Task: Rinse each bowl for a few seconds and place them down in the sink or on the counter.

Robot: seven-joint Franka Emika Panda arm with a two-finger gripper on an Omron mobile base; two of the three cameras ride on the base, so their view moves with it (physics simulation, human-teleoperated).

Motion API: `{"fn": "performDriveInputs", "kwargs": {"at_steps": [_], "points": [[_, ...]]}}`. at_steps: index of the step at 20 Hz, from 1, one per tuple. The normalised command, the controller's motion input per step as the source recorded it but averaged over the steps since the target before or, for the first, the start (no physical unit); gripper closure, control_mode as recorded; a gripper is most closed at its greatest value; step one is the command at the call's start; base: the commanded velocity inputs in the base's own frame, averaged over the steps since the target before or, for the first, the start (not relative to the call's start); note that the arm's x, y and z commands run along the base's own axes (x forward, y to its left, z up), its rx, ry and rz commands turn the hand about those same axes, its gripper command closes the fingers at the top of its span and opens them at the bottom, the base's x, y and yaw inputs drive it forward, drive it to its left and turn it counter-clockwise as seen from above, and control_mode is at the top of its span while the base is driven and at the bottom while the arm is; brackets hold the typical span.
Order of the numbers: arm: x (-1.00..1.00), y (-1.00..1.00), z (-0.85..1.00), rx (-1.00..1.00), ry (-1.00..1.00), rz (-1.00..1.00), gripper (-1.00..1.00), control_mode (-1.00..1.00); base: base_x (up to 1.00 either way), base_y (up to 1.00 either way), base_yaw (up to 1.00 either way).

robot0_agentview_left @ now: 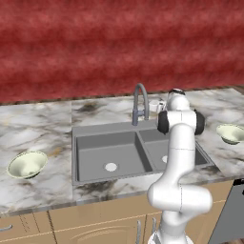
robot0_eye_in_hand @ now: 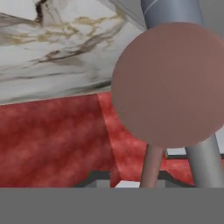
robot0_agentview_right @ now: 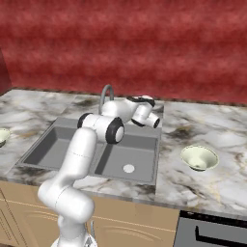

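Note:
Two pale cream-green bowls rest on the marbled counter (robot0_agentview_left: 33, 124), one on each side of the sink: the left bowl (robot0_agentview_left: 27, 164) (robot0_agentview_right: 2, 136) and the right bowl (robot0_agentview_left: 231, 133) (robot0_agentview_right: 198, 157). Both basins of the grey double sink (robot0_agentview_left: 95, 131) (robot0_agentview_right: 143, 179) hold nothing. My arm reaches over the right basin to the back of the sink, with my gripper (robot0_agentview_left: 157, 106) (robot0_agentview_right: 157, 121) (robot0_eye_in_hand: 140, 177) beside the curved faucet (robot0_agentview_left: 139, 102) (robot0_agentview_right: 106, 94). In the hand view a round brownish handle knob (robot0_eye_in_hand: 175, 83) looms close, its thin stem running down between my fingertips, which stand close around it.
A red wall rises behind the counter. The grey faucet pipe (robot0_eye_in_hand: 170, 13) passes right behind the knob. Tan cabinets run below the counter's front edge, and a dark appliance front (robot0_agentview_right: 212, 231) sits at the lower right.

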Motion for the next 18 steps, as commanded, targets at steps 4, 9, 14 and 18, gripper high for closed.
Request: {"fn": "performDriveInputs", "kwargs": {"at_steps": [4, 9, 14, 18], "points": [[-0.01, -0.65, -0.13, 0.08, 0.0, -0.16, 1.0, -1.0, 0.0, 0.0, 0.0], [-0.14, -0.78, -0.12, 0.09, 0.0, -0.11, 1.0, -1.0, 0.0, 0.0, 0.0], [-0.23, -0.78, -0.11, 0.1, 0.0, -0.09, 1.0, -1.0, 0.0, 0.0, 0.0], [-0.27, -0.77, -0.11, 0.1, 0.0, -0.08, 1.0, -1.0, 0.0, 0.0, 0.0]]}}
